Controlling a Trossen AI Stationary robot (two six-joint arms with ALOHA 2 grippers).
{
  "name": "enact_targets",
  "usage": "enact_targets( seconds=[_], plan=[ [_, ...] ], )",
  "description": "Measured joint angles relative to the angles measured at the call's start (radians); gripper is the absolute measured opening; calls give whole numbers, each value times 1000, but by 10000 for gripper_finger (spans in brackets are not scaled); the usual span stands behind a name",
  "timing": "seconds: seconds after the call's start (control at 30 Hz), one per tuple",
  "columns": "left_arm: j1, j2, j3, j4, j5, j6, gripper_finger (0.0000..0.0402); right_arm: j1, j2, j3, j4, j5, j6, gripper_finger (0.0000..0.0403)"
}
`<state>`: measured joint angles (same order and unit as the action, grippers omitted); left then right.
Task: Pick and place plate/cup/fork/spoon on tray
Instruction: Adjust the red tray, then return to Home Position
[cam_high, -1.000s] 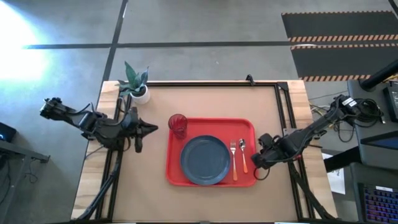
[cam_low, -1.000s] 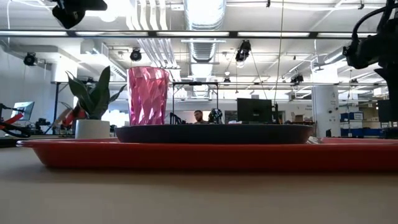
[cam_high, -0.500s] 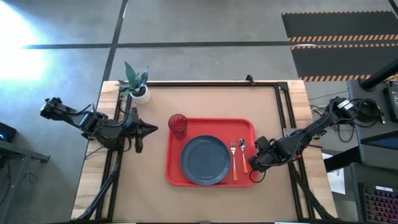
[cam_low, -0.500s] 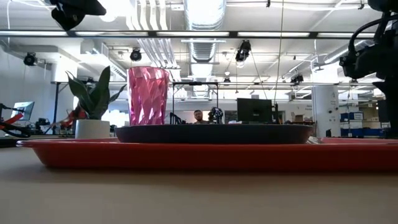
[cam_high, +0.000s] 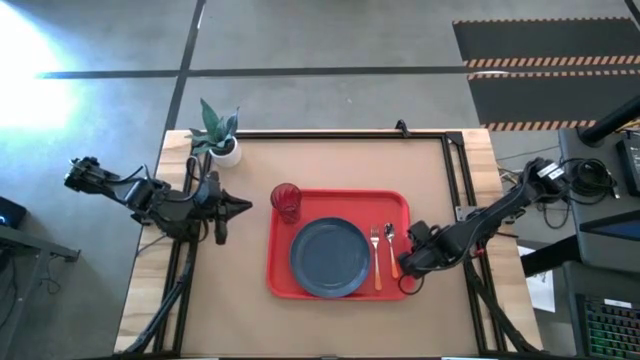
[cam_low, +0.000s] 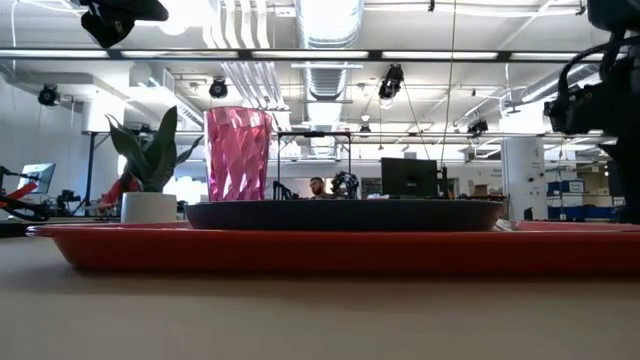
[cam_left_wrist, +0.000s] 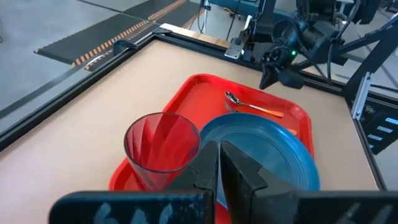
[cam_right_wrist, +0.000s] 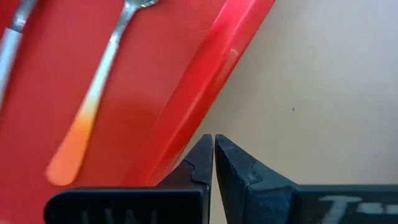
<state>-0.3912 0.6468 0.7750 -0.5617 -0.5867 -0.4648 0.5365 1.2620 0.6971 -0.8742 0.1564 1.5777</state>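
The red tray (cam_high: 283, 275) lies mid-table. On it sit the dark blue plate (cam_high: 330, 257), the red cup (cam_high: 286, 200) upright at its far left corner, and the orange-handled fork (cam_high: 376, 255) and spoon (cam_high: 391, 248) side by side at the right. My left gripper (cam_high: 245, 207) hovers shut to the left of the cup, pointing at it; its wrist view shows the cup (cam_left_wrist: 161, 146) and plate (cam_left_wrist: 261, 155) beyond the fingers. My right gripper (cam_right_wrist: 213, 149) is shut and points down over the tray's right rim (cam_right_wrist: 205, 81), beside the spoon's handle (cam_right_wrist: 87, 118). My right gripper's shut fingertips (cam_right_wrist: 202, 155) stand from above at the outer edge of the tray's right rim (cam_right_wrist: 180, 146), near its front corner. I cannot tell whether they touch the rim.
A potted plant (cam_high: 220, 135) stands at the table's far left corner. Black frame rails (cam_high: 455, 170) run along the far and right edges. Bare tabletop (cam_high: 340, 325) lies in front of the tray and to the right of its rim (cam_right_wrist: 323, 93).
My right gripper, still shut, has come down and a little toward the tray's right rim near its front corner. The tray and the things on it have not moved.
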Motion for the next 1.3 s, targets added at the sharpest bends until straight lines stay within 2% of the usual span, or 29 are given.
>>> enact_targets(
  seconds=[0.33,0.53,0.8,1.0,1.07,1.17,1.3],
  plan=[
    [0,-11,0,-2,5,0,0,0,93,0,28,-2,-11,8],
    [0,-20,0,-2,6,0,0,-16,69,0,-24,5,-18,8],
    [0,-34,0,-7,6,0,0,-77,-28,-1,-38,201,-32,8],
    [0,-37,0,-11,6,0,0,-107,-43,-11,-36,213,-77,8],
    [0,-40,0,-23,7,0,0,-110,-44,-21,-19,257,-78,8],
    [0,-42,0,-29,7,1,0,-110,-81,-22,121,375,-137,8],
    [0,-61,0,-32,7,39,0,-110,-166,-21,355,547,-331,8]
  ],
)
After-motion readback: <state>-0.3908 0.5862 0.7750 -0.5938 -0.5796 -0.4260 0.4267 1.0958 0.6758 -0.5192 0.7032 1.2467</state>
